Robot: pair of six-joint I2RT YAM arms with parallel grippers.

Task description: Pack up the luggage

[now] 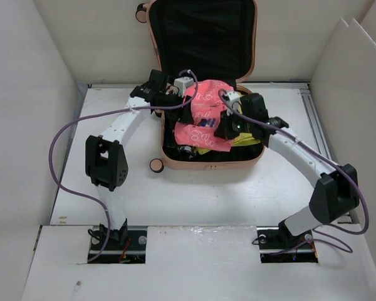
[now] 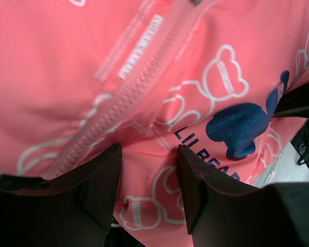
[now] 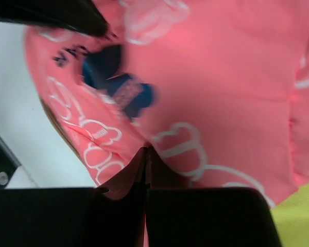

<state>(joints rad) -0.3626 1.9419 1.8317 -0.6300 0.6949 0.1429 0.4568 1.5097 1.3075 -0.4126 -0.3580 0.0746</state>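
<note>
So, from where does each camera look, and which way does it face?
Top external: above and behind the robot, looking down on the table and open luggage; both arms show.
Left wrist: on the left arm, facing the pink garment closely; left end effector open.
Right wrist: on the right arm, facing the garment; right end effector shut.
Shared: all three see the pink garment.

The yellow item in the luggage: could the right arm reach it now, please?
Probably not cleanly: the pink garment covers most of the yellow item, and the right gripper is shut.
</note>
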